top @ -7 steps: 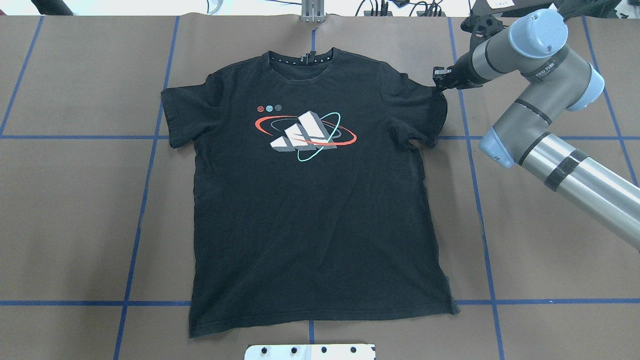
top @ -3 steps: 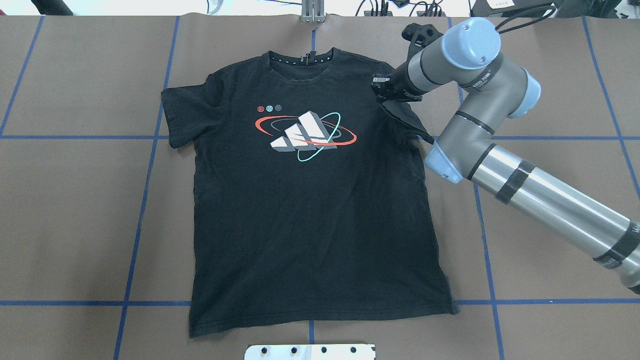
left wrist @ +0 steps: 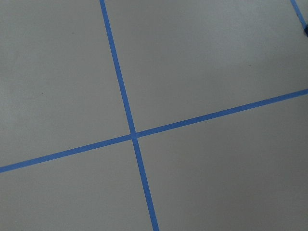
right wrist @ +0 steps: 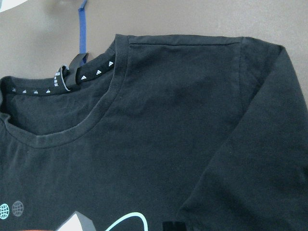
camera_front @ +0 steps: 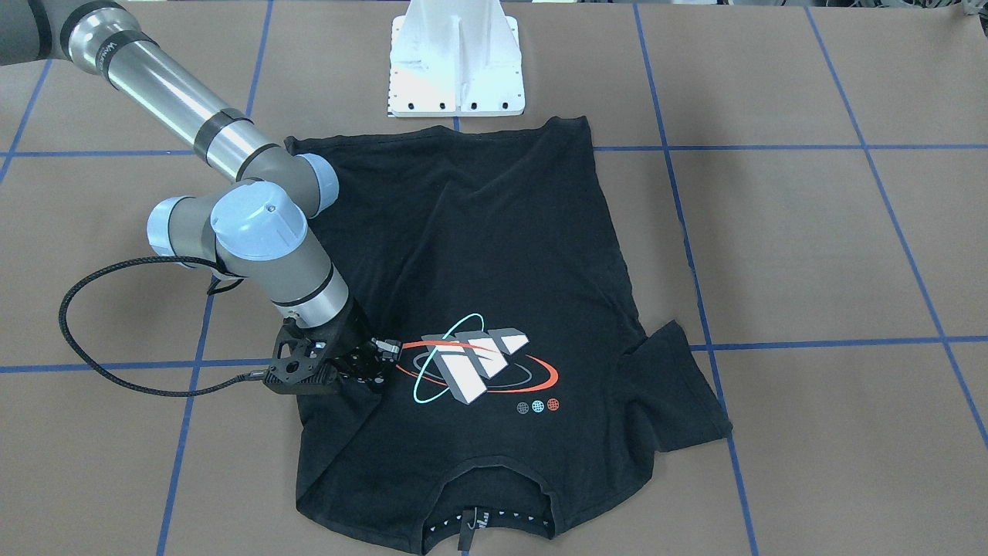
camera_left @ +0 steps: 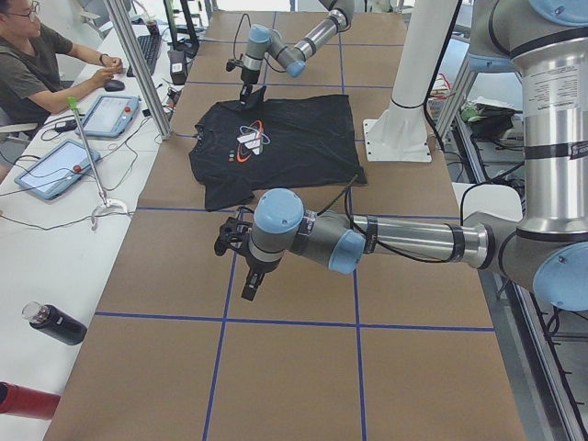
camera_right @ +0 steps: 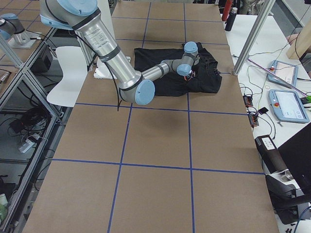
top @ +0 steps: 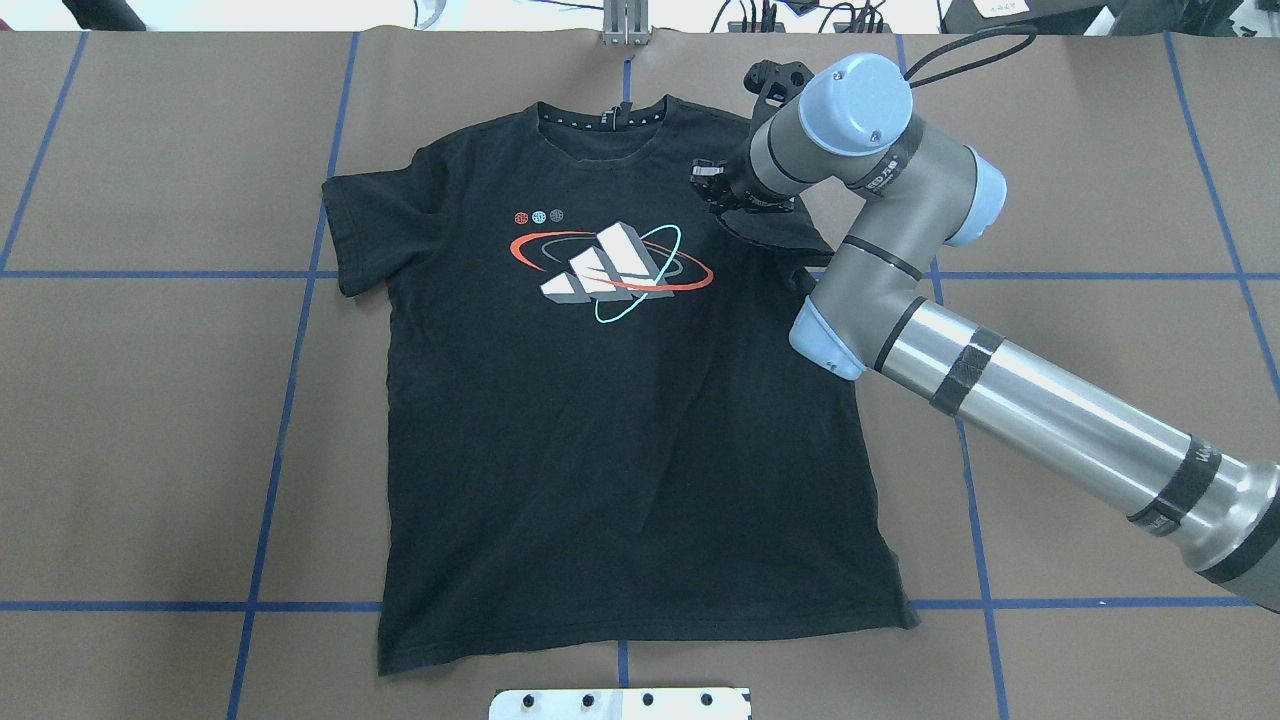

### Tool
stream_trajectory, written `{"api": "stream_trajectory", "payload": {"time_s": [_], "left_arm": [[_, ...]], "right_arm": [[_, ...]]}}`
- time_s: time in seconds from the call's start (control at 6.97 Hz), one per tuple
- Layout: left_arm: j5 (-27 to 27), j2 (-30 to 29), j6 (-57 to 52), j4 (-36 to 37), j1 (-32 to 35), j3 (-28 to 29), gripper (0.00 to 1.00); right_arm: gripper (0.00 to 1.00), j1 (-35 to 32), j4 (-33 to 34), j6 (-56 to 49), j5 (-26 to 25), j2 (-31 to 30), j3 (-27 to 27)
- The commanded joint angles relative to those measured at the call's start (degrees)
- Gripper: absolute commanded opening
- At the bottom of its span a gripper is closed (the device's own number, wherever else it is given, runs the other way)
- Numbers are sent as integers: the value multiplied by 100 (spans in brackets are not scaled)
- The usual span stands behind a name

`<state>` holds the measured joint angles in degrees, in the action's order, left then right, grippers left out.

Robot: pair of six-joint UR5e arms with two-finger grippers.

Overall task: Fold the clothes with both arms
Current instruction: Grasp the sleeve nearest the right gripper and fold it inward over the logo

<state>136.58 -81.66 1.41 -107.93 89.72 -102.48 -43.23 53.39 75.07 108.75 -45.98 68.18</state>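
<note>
A broad table (top: 140, 420) covered in brown paper fills every view, marked into large squares by blue tape (top: 150, 274). Along its far edge from the robot runs a white side bench (camera_left: 55, 248) with two tablets (camera_left: 50, 170), loose wires and a slanted metal post (camera_left: 138, 69); a person (camera_left: 37, 64) sits at it, hands near a mouse.

The right arm (top: 1050, 400) reaches diagonally across the table, and its elbow and wrist joints cover the T-shirt's shoulder in the overhead view. The left arm (camera_left: 404, 241) stretches high over bare paper, well apart from the garment; its wrist camera sees only a tape crossing.

The black T-shirt (top: 620, 430) lies flat and face up in the middle of the table, hem nearest the white pedestal (camera_front: 457, 58), collar (top: 603, 120) toward the bench. One sleeve lies spread out; the other is lifted and drawn inward over the chest.

The right gripper (top: 712, 185) pinches that sleeve's edge, just beside the logo (top: 610, 270), with the cloth trailing back beneath the wrist. The left gripper (camera_left: 250, 285) shows only in the side view, so whether it is spread or closed I cannot tell.

A black cable (camera_front: 93, 340) loops off the right wrist through the air, and a dark bottle (camera_left: 55, 323) lies on the bench
</note>
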Motion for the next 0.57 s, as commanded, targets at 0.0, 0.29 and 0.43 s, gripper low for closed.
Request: {"api": "stream_trajectory", "payload": {"time_s": [0.0, 0.29, 0.43], "left_arm": [[0, -7, 9, 0, -8, 0, 100], [0, -7, 9, 0, -8, -44, 100], [0, -7, 9, 0, -8, -53, 100]], "right_arm": [[0, 51, -3, 42, -274, 167, -225], [0, 52, 5, 262, -302, 247, -270], [0, 60, 5, 489, -302, 291, -270]]}}
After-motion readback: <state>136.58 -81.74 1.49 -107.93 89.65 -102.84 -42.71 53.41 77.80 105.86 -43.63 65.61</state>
